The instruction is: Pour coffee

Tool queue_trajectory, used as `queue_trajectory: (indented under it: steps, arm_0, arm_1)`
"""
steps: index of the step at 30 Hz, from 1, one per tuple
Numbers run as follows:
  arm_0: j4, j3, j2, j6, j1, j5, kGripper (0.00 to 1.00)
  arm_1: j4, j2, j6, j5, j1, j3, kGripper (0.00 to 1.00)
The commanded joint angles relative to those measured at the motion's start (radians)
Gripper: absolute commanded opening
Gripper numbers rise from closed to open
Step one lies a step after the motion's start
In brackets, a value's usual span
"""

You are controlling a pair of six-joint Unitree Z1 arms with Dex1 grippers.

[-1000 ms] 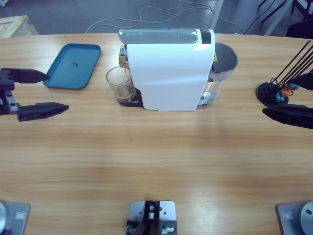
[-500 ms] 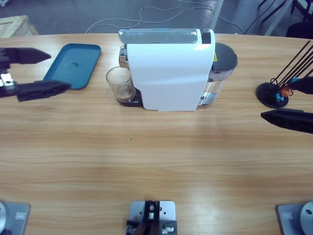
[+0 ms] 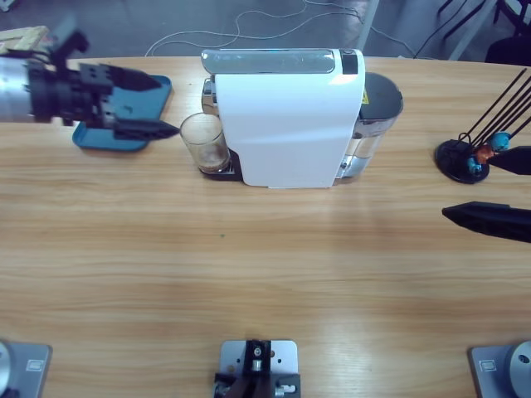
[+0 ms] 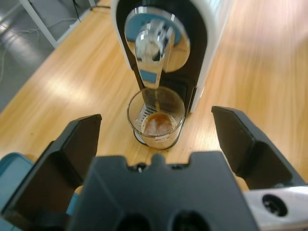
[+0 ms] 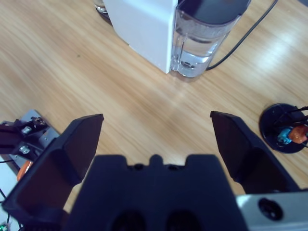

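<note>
The coffee (image 4: 158, 123) is lying as a thin brown layer at the bottom of the clear glass cup (image 3: 204, 143), and the cup is standing on the drip base under the spout (image 4: 153, 45) of the white coffee machine (image 3: 286, 116), at the machine's left end in the high view. I am looking along my left gripper (image 3: 153, 106) now, and in the left wrist view the cup is sitting centred between the 2 black jaws, a little ahead of their tips. The jaws are spread wide and are holding nothing; they are not touching the glass. In the high view this gripper is hovering over the blue tray (image 3: 104, 133), with its lower fingertip just beside the cup's rim.

The clear water tank (image 5: 199, 41) is sitting at the machine's other end, with a black cable (image 5: 238, 43) running away from there.

My right gripper (image 3: 498, 186) is staying well apart from the cup, near the right edge of the wooden table (image 3: 265, 274). Its 2 jaws are also wide apart and empty. Just beside it the black capsule stand (image 3: 461, 159) is holding small orange and blue capsules (image 3: 489, 152).
</note>
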Motion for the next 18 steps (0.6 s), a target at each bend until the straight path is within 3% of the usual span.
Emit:
queue_trajectory:
  steps: [1,18]
  arm_0:
    - [-0.088,-0.003,0.181,0.020,0.012,-0.010,1.000]
    - [-0.121,-0.038,0.247,0.011,-0.024,-0.025,1.000]
  arm_1:
    - [0.011,0.072,-0.015,0.037,0.012,0.022,1.000]
    - [-0.020,0.073,-0.015,0.040,0.011,0.047,1.000]
